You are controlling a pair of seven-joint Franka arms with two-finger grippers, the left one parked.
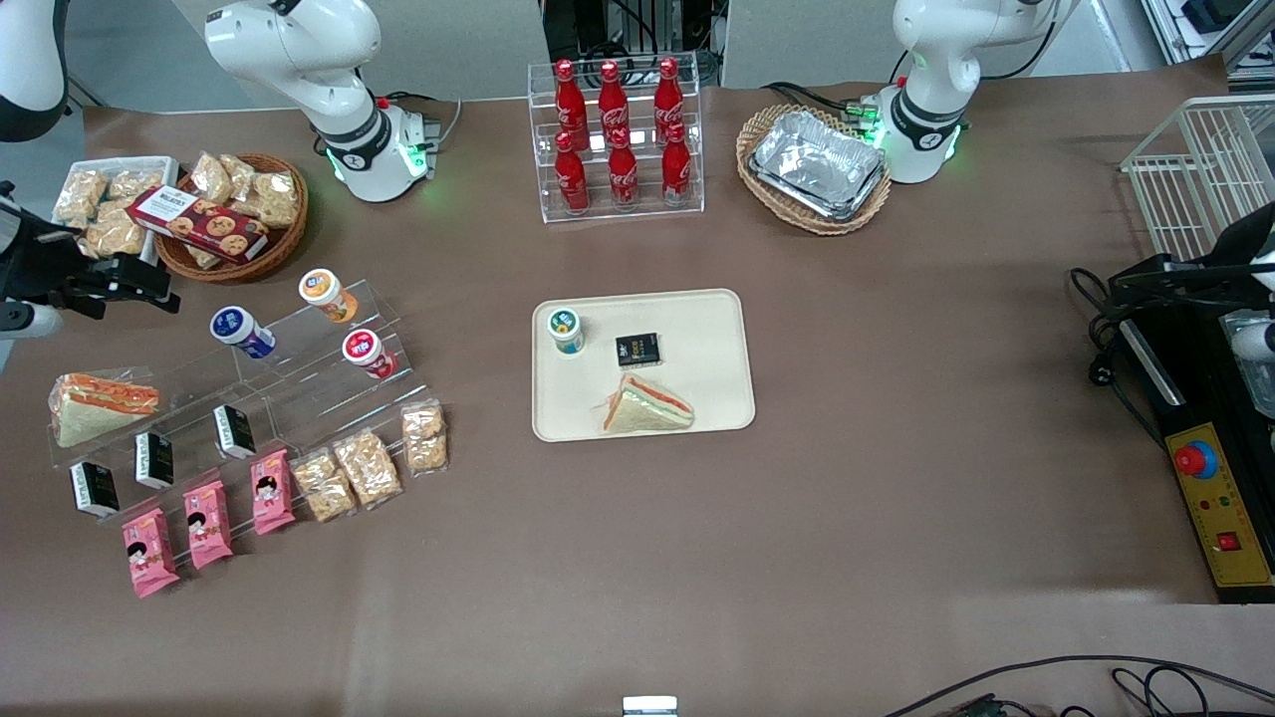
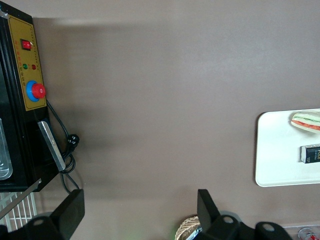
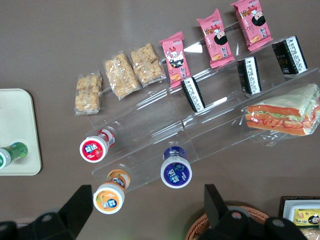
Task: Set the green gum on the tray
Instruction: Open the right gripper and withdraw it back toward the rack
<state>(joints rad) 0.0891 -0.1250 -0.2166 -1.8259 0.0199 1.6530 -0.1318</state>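
Note:
The green gum point(image 1: 566, 330) stands upright on the tray point(image 1: 697, 398), in the corner nearest the working arm's end, beside a small black packet point(image 1: 637, 350) and a wrapped sandwich point(image 1: 647, 406). The right wrist view catches the green gum point(image 3: 10, 154) at the edge of the tray point(image 3: 15, 115). My gripper point(image 1: 139, 284) hovers well away from the tray, at the working arm's end of the table beside the acrylic stand. The gripper point(image 3: 148, 210) is open with nothing between its fingers. Below it lie the orange-lidded bottle point(image 3: 109, 196) and the blue-lidded bottle point(image 3: 176, 170).
The acrylic stand point(image 1: 299, 378) holds orange-, blue- and red-lidded point(image 1: 368, 352) bottles, black packets and a sandwich, with pink snack packs and rice bars in front. A wicker basket of cookies point(image 1: 234, 224) sits close to my gripper. A cola rack point(image 1: 618, 139) and a foil-tray basket point(image 1: 817, 167) stand farther from the camera.

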